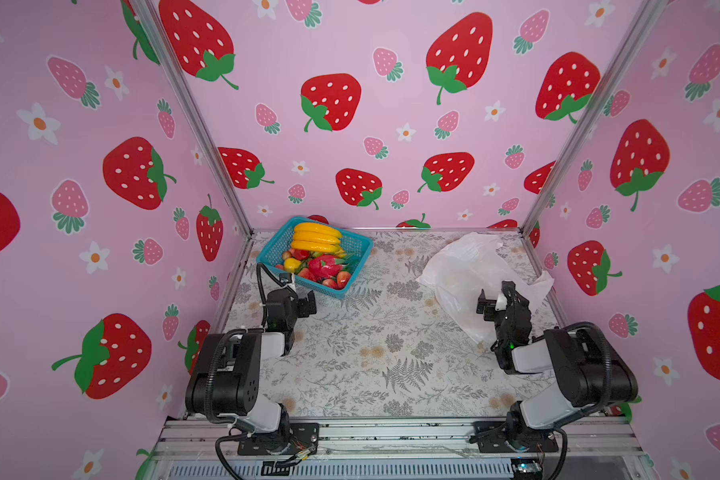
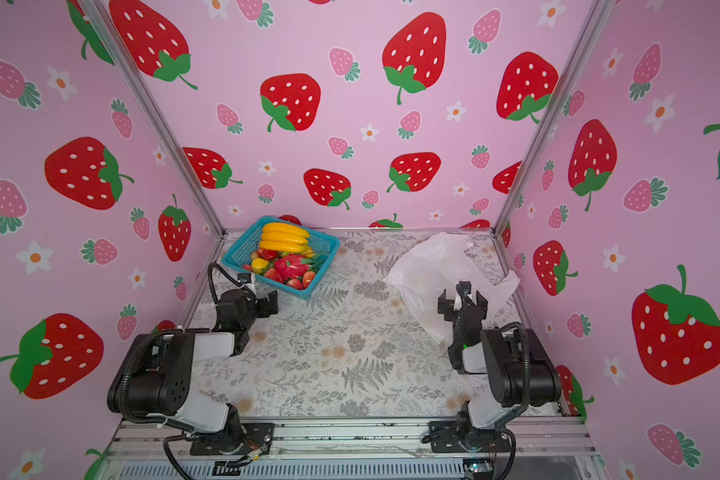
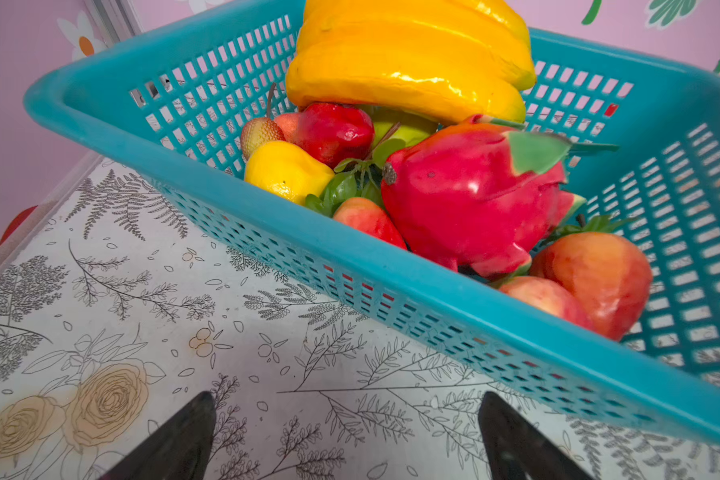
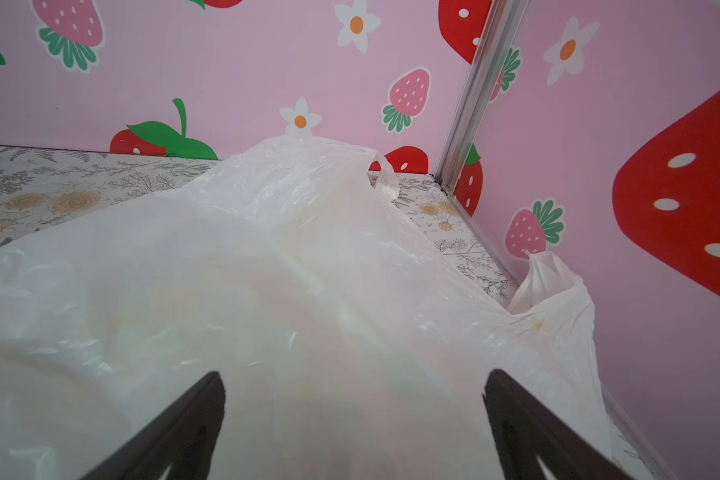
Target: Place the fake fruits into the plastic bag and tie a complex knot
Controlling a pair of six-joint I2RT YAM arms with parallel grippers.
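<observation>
Two hands, both with jaws spread wide and holding nothing.

Left hand [image 1: 306, 305]: low over the counter [image 1: 375, 365], just short of the near wall of the teal basket [image 1: 352, 245], not touching it. In its wrist view both dark fingers [image 3: 184, 436] stand apart above the leaf-printed counter surface.

Fake fruits, all inside the basket ahead of the left hand: banana bunch [image 3: 408, 62] at the far side, lying on top of the others; dragon fruit [image 3: 470, 199] in the middle; lemon [image 3: 285, 170] against the near wall; dark red fruit [image 3: 333, 131] under the bananas; peaches [image 3: 599, 278] in the corner beside the dragon fruit. A green fruit [image 3: 408, 126] is partly hidden beneath the bananas.

Right hand [image 1: 493, 301]: poised over the plastic bag [image 1: 458, 270], which lies loose and crumpled on the counter directly beneath and ahead of it. Whether the fingertips touch the film cannot be told.

Bag handles: one loop [image 4: 385, 183] raised at the far end, another [image 4: 545, 278] beside the side wall. Both untied.
</observation>
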